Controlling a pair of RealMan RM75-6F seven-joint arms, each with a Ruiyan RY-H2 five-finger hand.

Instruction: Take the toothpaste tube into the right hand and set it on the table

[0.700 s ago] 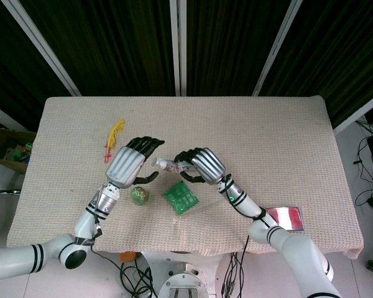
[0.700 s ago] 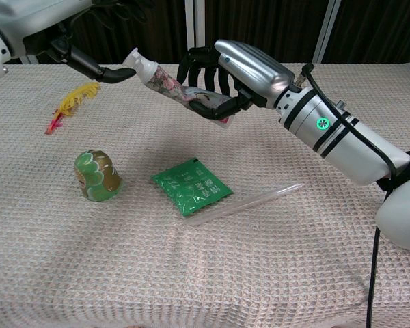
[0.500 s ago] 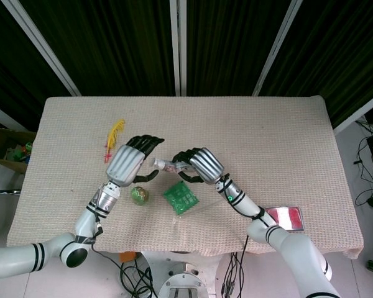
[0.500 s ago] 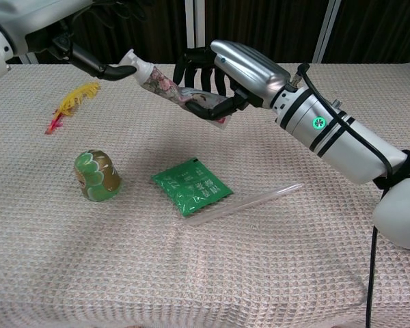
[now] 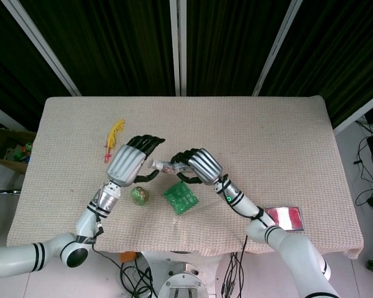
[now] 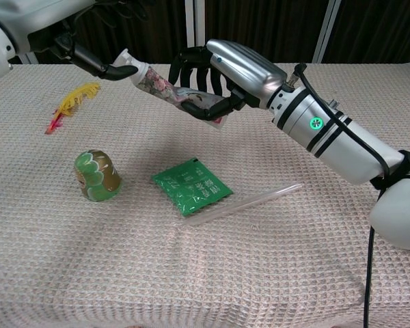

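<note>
Silver-shelled, the left hand point(image 5: 127, 164) sits at the cap end of the toothpaste tube point(image 6: 165, 89), a fingertip touching the cap; whether it truly pinches the cap I cannot tell. The tube hangs in the air above the woven desk point(image 6: 273, 260), its lower end wrapped by the right hand point(image 6: 222, 75), whose fingers point(image 6: 198, 102) are clamped around it. If the left lets go while that wrap is shallow, the tube may pivot and drop onto the green packet point(image 6: 191, 185) below.

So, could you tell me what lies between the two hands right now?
The toothpaste tube spans the gap in the chest view: the right hand grips its flat end, while the left hand's thumb tip is at its cap end.
</note>
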